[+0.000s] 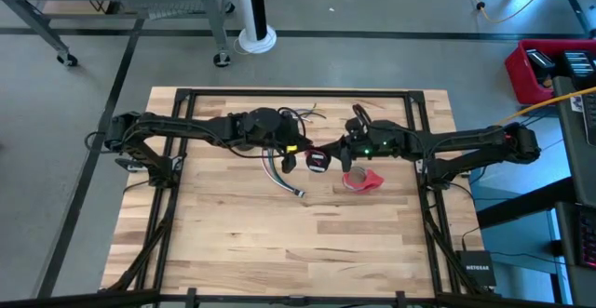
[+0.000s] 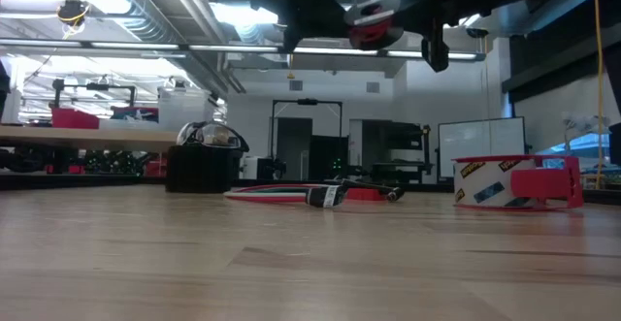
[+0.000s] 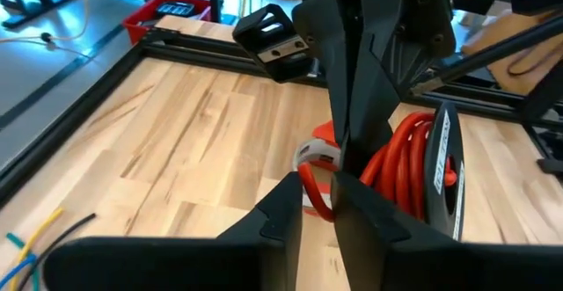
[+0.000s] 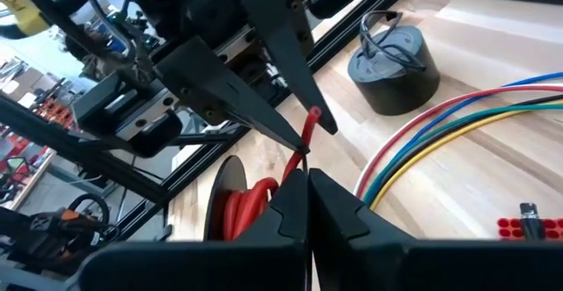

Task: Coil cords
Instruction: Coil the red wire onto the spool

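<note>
On the wooden worktop [image 1: 233, 243] lies the wire bundle [image 1: 282, 175] — above it, the right gripper [image 4: 305, 178] pinches a red-cord spool [image 3: 422, 177]; the left gripper [image 3: 318, 205], slightly spread, straddles its cord.

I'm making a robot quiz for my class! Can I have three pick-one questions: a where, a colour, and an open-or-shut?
1. Where is the red tape roll?
A) on the table
B) in a gripper
C) on the floor

2. What colour is the cord on the small coil held up in the air?
A) yellow
B) red
C) purple

3. The right gripper is:
A) wide open
B) out of sight
C) shut on the small coil's cord

Answers:
1 A, it sits flat on the wood.
2 B, red loops show on its black spool.
3 C, it pinches the red end.
</note>
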You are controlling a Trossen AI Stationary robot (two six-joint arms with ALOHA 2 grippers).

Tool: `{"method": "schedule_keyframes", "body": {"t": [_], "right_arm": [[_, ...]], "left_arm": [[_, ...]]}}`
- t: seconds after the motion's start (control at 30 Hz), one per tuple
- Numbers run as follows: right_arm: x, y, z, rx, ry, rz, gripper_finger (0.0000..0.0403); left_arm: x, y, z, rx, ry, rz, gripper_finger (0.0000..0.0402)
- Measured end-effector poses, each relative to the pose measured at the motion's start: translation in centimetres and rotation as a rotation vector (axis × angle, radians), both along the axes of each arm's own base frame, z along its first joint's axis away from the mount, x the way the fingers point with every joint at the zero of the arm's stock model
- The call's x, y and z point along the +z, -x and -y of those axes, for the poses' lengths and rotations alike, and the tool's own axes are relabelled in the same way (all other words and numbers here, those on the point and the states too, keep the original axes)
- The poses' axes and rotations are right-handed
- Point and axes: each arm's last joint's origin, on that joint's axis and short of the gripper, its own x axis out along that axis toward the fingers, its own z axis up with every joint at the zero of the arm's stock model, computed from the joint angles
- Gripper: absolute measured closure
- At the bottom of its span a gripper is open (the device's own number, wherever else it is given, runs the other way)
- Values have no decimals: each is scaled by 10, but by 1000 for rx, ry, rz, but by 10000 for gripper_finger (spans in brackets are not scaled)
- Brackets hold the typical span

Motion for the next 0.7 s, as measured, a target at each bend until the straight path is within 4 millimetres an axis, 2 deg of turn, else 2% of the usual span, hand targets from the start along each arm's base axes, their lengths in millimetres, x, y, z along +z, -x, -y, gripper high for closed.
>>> {"method": "schedule_keyframes", "body": {"t": [0.2,0.7], "right_arm": [[-1,0,0,-2,1,-5,402],[-3,1,0,20,91,-41,402]], "left_arm": [[0,0,0,-5,4,1,336],[0,6,-1,-53,92,-32,367]]}}
